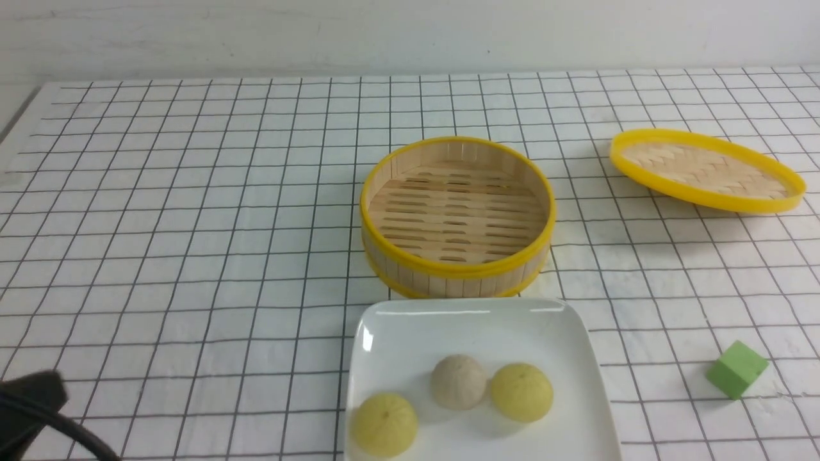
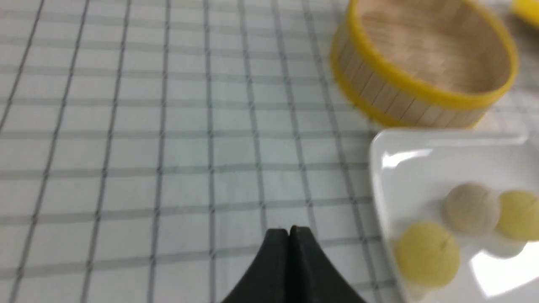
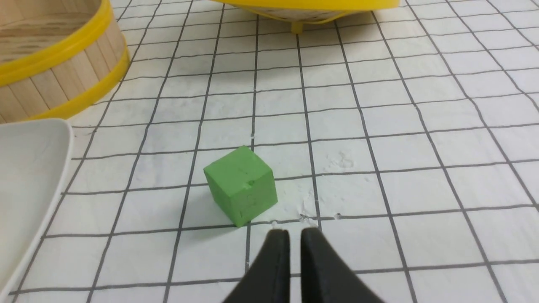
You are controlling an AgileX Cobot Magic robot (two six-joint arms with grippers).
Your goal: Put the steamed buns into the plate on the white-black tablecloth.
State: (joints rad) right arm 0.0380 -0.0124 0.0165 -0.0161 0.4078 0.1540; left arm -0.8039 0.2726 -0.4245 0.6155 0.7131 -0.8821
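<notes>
All three buns [image 1: 458, 390] sit on the plate [image 1: 397, 320], both the left tool [image 2: 289, 232] and right tool [image 3: 294, 234] closed and empty, so a careless retreat could only knock the plate

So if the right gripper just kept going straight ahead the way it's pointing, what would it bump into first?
Probably the green cube. It sits just ahead of the right gripper, a little to one side, so the nearly shut tips might graze it or slip past. Beyond lies bare tablecloth, then the lid. Depth is unclear.
</notes>
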